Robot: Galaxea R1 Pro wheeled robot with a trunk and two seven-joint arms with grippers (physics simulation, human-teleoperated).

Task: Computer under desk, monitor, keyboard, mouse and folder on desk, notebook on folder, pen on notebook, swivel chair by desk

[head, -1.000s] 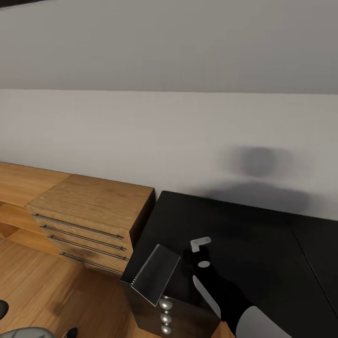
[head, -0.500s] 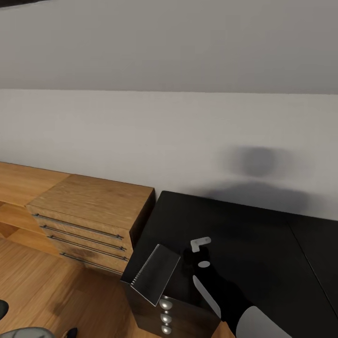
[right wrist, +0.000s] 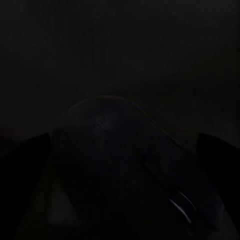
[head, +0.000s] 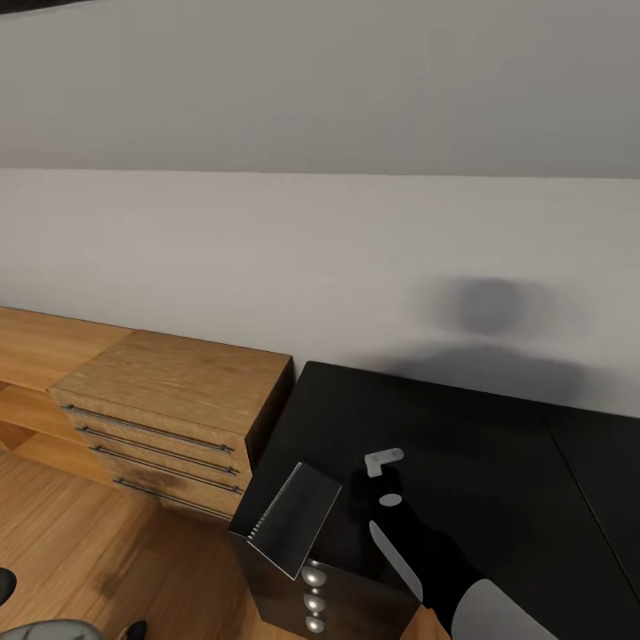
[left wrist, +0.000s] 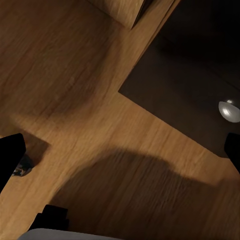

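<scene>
No legible text, label, brand, number or sign on any surface — desk (head: 462, 436), wooden chest (head: 169, 391) and wall carry none.

We see the desk (head: 498, 444) with its glossy black top beside a wooden chest (head: 169, 391), both standing on the wooden floor (head: 89, 551).

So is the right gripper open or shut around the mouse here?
Open. In the right wrist view the fingertips sit apart on either side of the mouse, which lies between them on the black desk; right gripper.
</scene>
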